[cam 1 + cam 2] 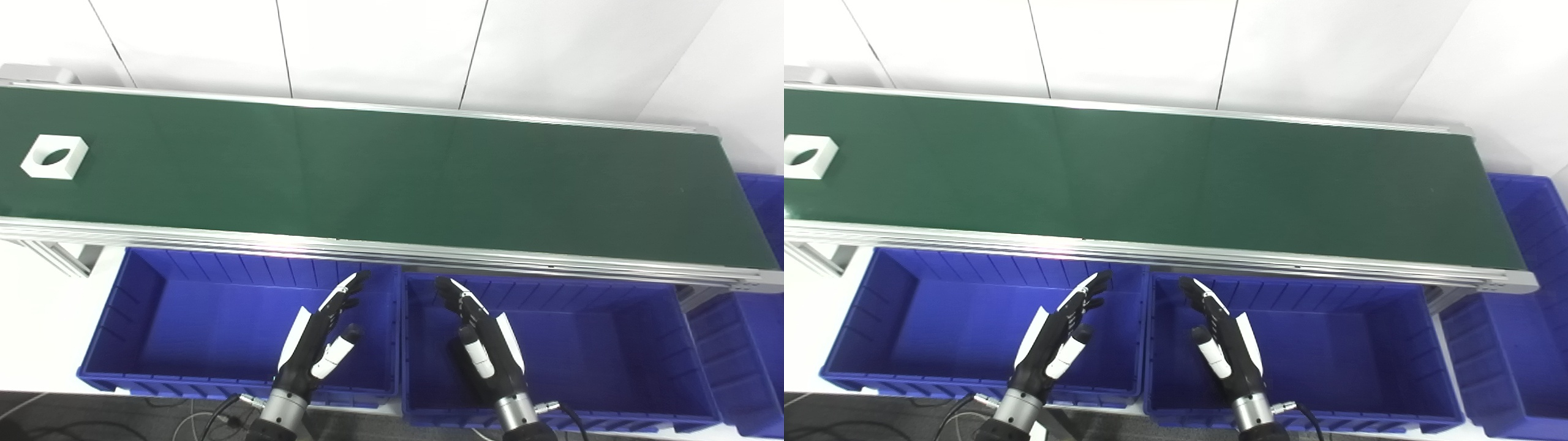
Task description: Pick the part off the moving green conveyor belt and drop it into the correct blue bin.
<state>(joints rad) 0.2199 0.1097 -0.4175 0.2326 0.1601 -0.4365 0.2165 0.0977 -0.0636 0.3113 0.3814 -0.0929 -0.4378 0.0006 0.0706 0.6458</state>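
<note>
A: Where is the part (54, 157) found?

B: It is seen lying flat on the green conveyor belt (392, 177), far out beyond the left hand (318, 343) and well off to that hand's left, close to the belt's left end. A white square block with a round hole through it is shown; green belt is visible through the hole. Nothing is touching it.

A: How are the hands held?

B: Both are kept low, on the near side of the belt and apart from it. The left hand is raised over the left blue bin (141, 324), near that bin's right wall, with the palm turned inward. Its fingers (346, 293) are stretched out and spread, the thumb is set apart, and nothing is held. The right hand (484, 343) is placed over the middle blue bin (612, 349), near its left wall, mirrored to the other. Its fingers (456, 295) are likewise extended and parted, and nothing is gripped.

A: And between the two hands?

B: The adjoining walls of the two bins are seen there. The palms are faced toward each other across them, without contact.

A: What lies off to the right hand's right?

B: A third blue bin (762, 294) is partly shown past the belt's right end, well apart from that hand.
</note>
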